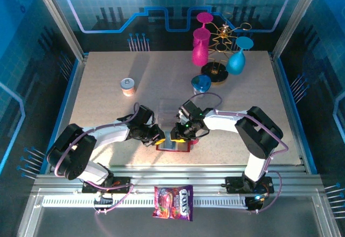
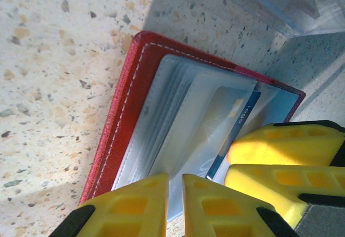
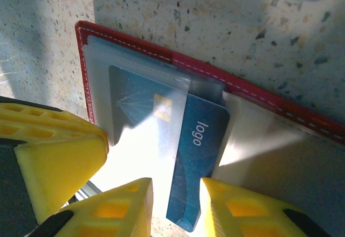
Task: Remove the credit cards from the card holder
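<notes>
We see our right hand (image 3: 177, 186) partly open, straddling the near end of a dark blue credit card (image 3: 202, 134). The card sticks about halfway out of a clear pocket (image 3: 140, 97). Just beside it, our left hand (image 2: 174, 179) is almost shut on the near edge of the clear leaves (image 2: 161, 129). These belong to the dark red card holder (image 3: 124, 39), which lies open on the speckled counter (image 3: 215, 16), between our two arms near the front edge.

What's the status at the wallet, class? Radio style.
Left gripper nearly shut, on clear pockets of card holder. Right gripper straddles dark blue card, partly out; grip unclear. Transparent tray just beyond.
</notes>
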`<state>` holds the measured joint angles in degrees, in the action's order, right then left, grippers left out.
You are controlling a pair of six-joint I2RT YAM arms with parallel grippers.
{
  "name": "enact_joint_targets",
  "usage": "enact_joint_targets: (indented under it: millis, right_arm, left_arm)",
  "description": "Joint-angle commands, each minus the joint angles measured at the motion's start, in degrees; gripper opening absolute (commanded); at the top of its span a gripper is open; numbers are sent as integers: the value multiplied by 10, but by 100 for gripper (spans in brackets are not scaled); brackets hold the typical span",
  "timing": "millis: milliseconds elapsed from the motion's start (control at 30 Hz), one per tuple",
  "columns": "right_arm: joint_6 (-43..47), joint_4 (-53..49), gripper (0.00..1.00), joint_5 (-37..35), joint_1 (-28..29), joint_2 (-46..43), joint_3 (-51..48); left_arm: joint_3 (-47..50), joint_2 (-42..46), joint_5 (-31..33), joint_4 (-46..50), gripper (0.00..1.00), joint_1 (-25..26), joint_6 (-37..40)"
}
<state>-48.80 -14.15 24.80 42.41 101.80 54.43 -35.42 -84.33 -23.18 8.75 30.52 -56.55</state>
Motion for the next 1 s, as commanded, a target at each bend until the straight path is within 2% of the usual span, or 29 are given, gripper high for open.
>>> enact_joint_targets:
  millis: [0, 333, 700, 967]
  right_arm:
    - [7, -20, 31, -8, -1, -23, 8]
    - [-7, -1, 30, -11, -2, -51, -13]
    - [-49, 80, 27, 19, -15, -62, -77]
    - [-63, 120, 26, 34, -23, -61, -104]
  left_arm:
    - [2, 1, 6, 11, 16, -3, 8]
    - [-4, -1, 3, 8, 14, -3, 7]
    - [-11, -4, -2, 10, 8, -3, 12]
    - [-10, -15, 1, 14, 8, -2, 18]
